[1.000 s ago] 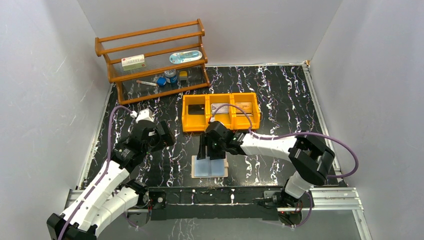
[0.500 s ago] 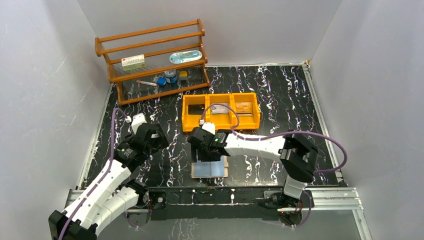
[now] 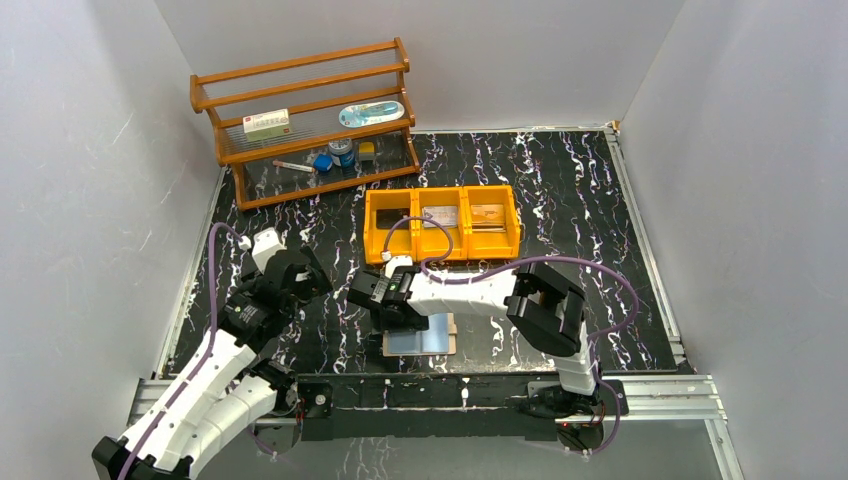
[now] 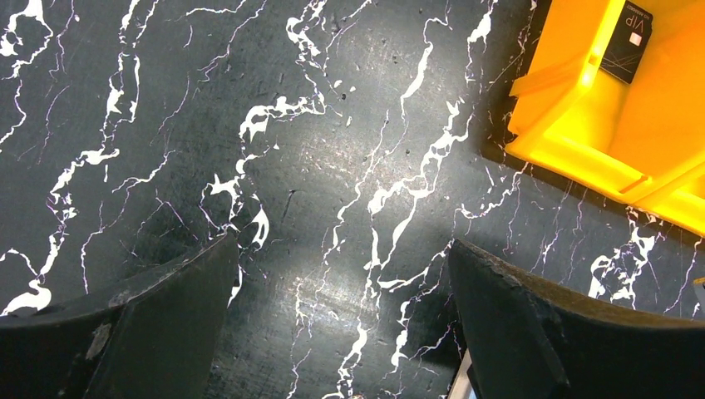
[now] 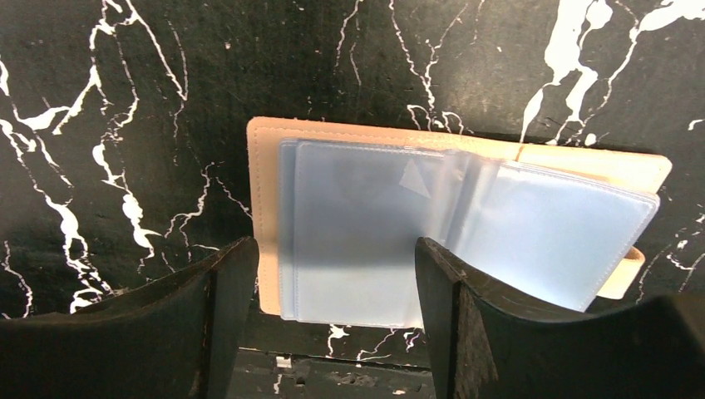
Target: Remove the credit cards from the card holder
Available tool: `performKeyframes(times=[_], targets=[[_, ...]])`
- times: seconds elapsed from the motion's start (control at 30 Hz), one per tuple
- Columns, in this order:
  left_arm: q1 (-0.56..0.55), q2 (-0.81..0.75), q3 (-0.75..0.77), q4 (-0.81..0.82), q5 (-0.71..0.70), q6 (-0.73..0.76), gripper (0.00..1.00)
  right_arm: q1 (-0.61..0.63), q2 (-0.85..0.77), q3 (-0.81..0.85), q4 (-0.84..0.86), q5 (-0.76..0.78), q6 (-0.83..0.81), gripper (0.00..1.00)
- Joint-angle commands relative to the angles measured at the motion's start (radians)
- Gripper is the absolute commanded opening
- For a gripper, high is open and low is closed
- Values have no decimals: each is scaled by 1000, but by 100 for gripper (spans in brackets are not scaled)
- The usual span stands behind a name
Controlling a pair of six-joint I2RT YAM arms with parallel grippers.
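Note:
The card holder lies open near the table's front edge, tan cover down and pale blue pocket panels up. I make out no card inside the pockets. My right gripper hovers open over the holder's left panel, holding nothing. Three credit cards lie in the yellow bin: a dark one, a silvery one and a tan one. My left gripper stands open over bare table, left of the bin.
A wooden shelf with small items stands at the back left. The yellow bin's corner shows at the upper right of the left wrist view. Grey walls close in three sides, and a metal rail runs along the front.
The right arm has turned its gripper almost in place over the holder's left panel, jaws slightly wider. The left arm has drawn back a little to the left.

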Motion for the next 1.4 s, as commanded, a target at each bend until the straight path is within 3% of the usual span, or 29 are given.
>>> performKeyframes(times=[0.0,0.2,0.43,0.73,0.83,1.37], targets=[[5,-20,4,4,-27,-7,97,4,2,41,-64,39,15,77],[5,-1,6,10,-13,2,97,5,-55,-13,-5,46,4,77],[5,9,6,16,3,8,98,4,22,-36,-29,6,38,76],[6,19,5,20,12,16,98,-11,-82,-151,159,-58,-10,54],[6,29,7,24,24,23,98,-25,-121,-188,222,-94,-32,61],[5,107,35,75,263,18,95,-124,-307,-466,534,-287,-18,64]])
